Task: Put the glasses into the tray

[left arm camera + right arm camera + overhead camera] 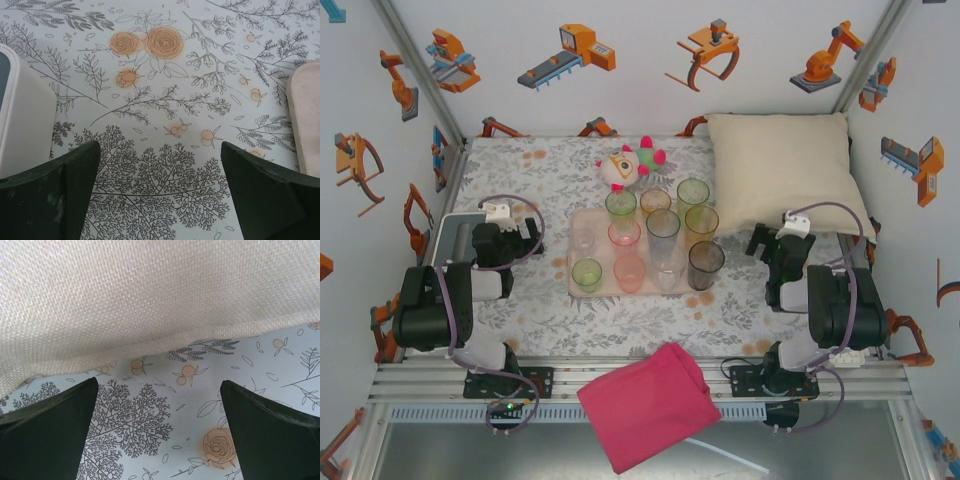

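Note:
The pale pink-beige tray [576,288] lies mid-table with several tinted glasses standing upright in it, among them a green one [587,274], a pink one [629,271] and a tall clear one [662,235]. A smoky grey glass [705,264] and a green glass [693,194] stand at its right side; I cannot tell whether they are inside the rim. My left gripper [520,240] [160,150] hangs open over bare tablecloth left of the tray, whose edge [305,115] shows at the right of the left wrist view. My right gripper [772,245] [159,387] is open and empty, right of the tray.
A cream pillow [785,170] [150,300] lies at the back right, just ahead of the right gripper. A small grey box [455,235] [25,125] sits close to the left gripper's left. A plush toy [630,163] lies behind the tray. A red cloth [648,405] drapes over the front rail.

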Robot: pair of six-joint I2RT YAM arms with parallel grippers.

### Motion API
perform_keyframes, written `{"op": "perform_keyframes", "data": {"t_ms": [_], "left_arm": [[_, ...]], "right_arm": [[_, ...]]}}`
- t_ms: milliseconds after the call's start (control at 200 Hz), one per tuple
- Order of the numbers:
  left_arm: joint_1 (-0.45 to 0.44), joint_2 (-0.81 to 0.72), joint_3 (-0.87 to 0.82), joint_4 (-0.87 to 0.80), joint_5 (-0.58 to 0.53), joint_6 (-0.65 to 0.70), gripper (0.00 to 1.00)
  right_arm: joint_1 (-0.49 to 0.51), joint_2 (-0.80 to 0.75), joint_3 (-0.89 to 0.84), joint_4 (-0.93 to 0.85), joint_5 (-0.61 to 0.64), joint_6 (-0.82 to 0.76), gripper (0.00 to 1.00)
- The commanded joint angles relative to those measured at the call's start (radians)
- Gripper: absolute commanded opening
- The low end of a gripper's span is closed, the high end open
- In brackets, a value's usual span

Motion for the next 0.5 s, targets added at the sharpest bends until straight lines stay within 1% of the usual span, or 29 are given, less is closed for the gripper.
{"op": "perform_keyframes", "data": {"t_ms": [0,135,496], "left_arm": [[-0.008,-0.012,0.023,-0.023,-0.034,0.022,0.97],[-0.007,-0.013,0.023,-0.024,-0.034,0.022,0.97],[-0.009,-0.013,0.023,-0.024,-0.036,0.021,0.97]], "right_arm": [[-0.007,-0.001,0.06,-0.054,-0.037,-0.015,0.99],[-0.007,0.005,0.111,-0.135,-0.172,-0.064,0.99],[-0.007,0.004,0.115,-0.143,-0.172,-0.067,0.99]]}}
